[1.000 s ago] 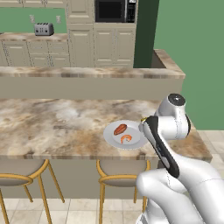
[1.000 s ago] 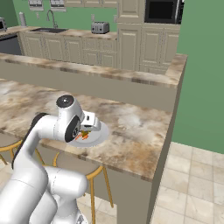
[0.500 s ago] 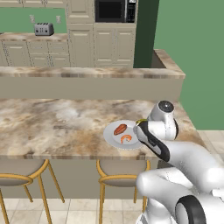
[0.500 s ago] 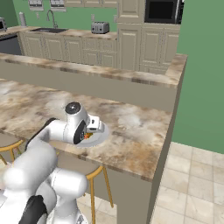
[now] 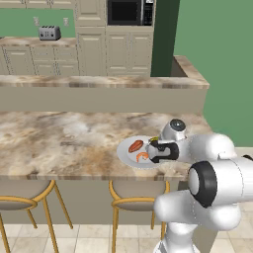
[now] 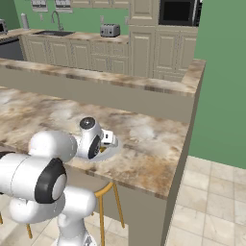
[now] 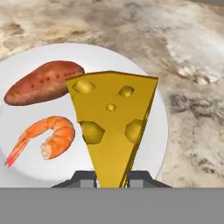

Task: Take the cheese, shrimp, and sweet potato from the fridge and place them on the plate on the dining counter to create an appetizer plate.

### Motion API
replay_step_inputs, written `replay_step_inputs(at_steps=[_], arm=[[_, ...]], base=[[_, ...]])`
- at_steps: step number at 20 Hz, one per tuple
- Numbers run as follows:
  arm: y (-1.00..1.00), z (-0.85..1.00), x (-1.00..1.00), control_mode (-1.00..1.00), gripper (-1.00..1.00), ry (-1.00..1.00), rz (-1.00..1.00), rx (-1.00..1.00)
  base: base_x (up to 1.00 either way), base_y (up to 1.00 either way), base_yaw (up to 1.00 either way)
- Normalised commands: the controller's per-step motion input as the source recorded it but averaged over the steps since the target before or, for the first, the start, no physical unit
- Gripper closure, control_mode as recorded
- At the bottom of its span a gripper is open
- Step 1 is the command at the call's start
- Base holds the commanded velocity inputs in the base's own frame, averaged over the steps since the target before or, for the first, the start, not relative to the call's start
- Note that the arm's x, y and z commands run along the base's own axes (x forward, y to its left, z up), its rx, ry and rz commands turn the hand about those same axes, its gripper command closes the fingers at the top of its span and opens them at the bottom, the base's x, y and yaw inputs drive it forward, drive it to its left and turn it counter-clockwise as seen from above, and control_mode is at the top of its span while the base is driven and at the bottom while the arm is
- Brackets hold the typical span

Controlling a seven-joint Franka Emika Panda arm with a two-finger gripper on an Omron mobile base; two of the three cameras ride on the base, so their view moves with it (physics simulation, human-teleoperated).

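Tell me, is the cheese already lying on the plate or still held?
Held: the cheese stands between the tool's fingertips, above the plate.

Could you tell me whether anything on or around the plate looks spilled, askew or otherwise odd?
Nothing stands out. The sweet potato and shrimp lie neatly on the plate, and the cheese is held in the gripper above it.
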Motion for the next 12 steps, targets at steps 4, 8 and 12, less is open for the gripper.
replay_step_inputs(at_steps=[4, 8, 12], arm=[[0.02, -0.33, 0.64, -1.0, 1.0, 0.03, 0.0, 0.0], [0.16, -0.24, 0.68, -1.0, -1.0, 0.03, 0.0, 0.0], [0.14, -0.01, 0.29, -1.0, -1.0, 0.02, 0.0, 0.0]], base=[[0.0, 0.0, 0.0], [0.0, 0.0, 0.0], [0.0, 0.0, 0.0]])
